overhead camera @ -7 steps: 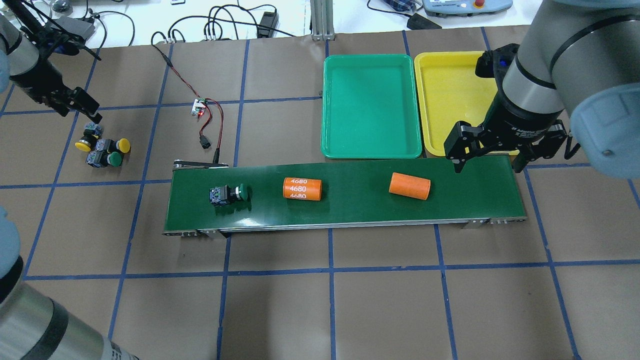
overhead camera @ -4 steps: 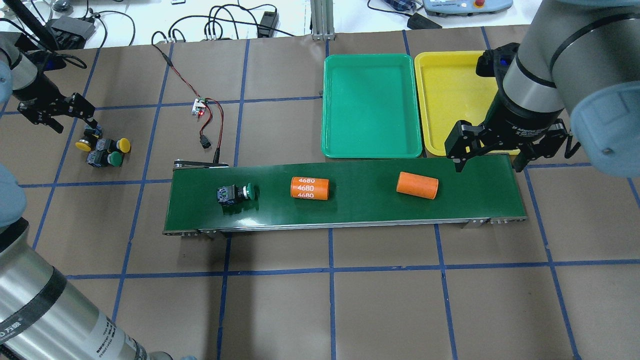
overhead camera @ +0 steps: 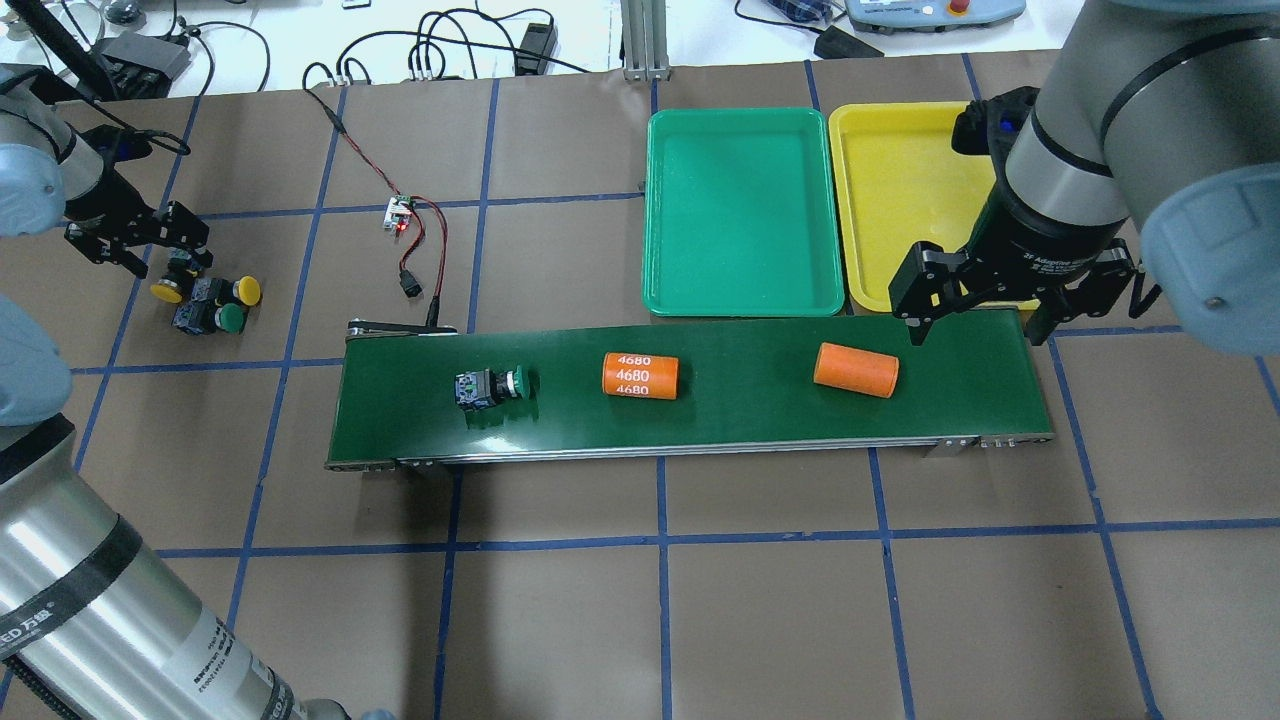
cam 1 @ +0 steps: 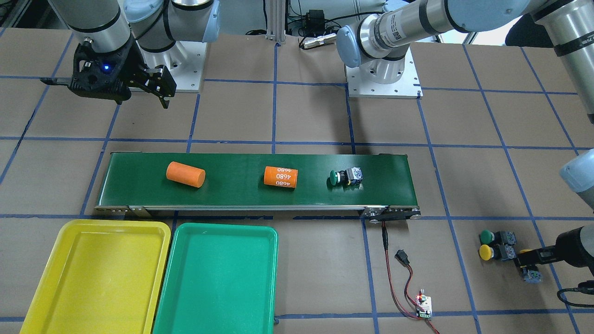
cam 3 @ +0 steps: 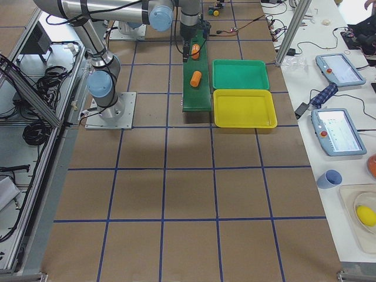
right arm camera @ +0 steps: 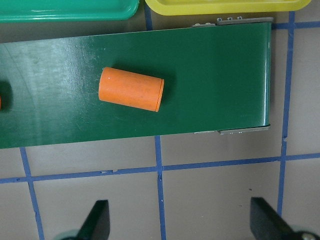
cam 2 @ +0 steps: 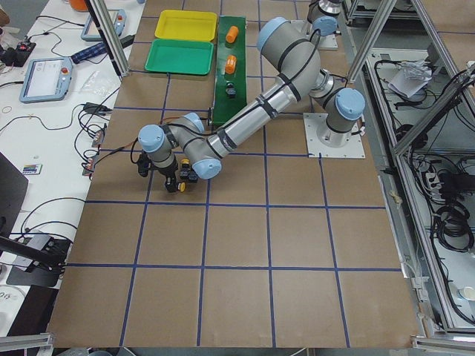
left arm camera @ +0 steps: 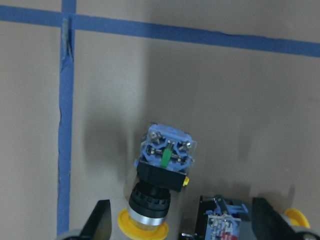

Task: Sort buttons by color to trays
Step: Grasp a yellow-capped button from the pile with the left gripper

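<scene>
Off the conveyor belt's (overhead camera: 720, 420) end, left gripper (overhead camera: 158, 262) hung wide open over a yellow-capped, black-bodied button (left arm camera: 165, 160); right gripper (overhead camera: 975, 325) gaped empty.

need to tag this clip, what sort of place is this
Most likely a robotics lab or test cell: a left arm and right arm bolted to a table with a taped blue grid, a small conveyor belt, and teach pendants on a side bench.
</scene>
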`<act>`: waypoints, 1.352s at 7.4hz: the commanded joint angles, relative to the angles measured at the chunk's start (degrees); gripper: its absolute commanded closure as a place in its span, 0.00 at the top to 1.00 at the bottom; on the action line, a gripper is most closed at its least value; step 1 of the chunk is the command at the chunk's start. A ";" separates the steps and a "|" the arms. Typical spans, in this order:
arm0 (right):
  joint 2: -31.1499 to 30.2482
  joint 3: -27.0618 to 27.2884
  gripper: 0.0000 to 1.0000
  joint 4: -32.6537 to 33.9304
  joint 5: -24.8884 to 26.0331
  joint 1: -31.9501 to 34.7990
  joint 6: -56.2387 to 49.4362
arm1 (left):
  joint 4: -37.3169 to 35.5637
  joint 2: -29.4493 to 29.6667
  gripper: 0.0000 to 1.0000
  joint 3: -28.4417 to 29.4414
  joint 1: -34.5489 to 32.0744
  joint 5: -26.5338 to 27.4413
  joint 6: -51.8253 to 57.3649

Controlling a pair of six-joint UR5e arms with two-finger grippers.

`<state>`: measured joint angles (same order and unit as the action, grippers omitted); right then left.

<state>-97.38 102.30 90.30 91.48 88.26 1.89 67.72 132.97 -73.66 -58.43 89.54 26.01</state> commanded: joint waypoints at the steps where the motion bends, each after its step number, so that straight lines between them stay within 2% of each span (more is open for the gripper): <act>1: 0.00 0.00 1.00 -0.03 0.19 -0.02 -0.22 | -1.18 1.59 0.98 0.71 0.59 0.19 2.89; 2: 0.00 0.00 1.00 -0.21 0.27 -0.02 -0.13 | -1.71 2.20 0.89 1.15 1.20 -0.24 3.25; 4: 0.00 0.00 1.00 -0.47 0.36 0.07 -0.13 | -1.62 2.39 0.15 1.15 1.04 -0.25 3.17; 5: 0.00 0.00 1.00 -0.30 0.36 -0.02 -0.22 | -1.62 2.39 0.10 1.24 1.12 -0.42 3.17; 7: 0.00 0.00 1.00 -0.47 0.45 -0.02 -0.22 | -0.66 0.72 0.10 1.42 1.12 -0.51 3.17; 8: 0.00 0.00 1.00 -0.56 0.54 0.07 -0.13 | 5.00 -1.89 0.09 1.33 0.86 -1.99 1.69; 10: 0.00 0.27 1.00 -0.47 0.54 -0.02 -0.13 | 16.70 -11.01 0.01 -2.68 -0.98 -3.57 -16.52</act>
<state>-97.38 102.44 89.76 92.01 88.27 1.75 77.49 127.56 -73.75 -58.28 87.37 19.91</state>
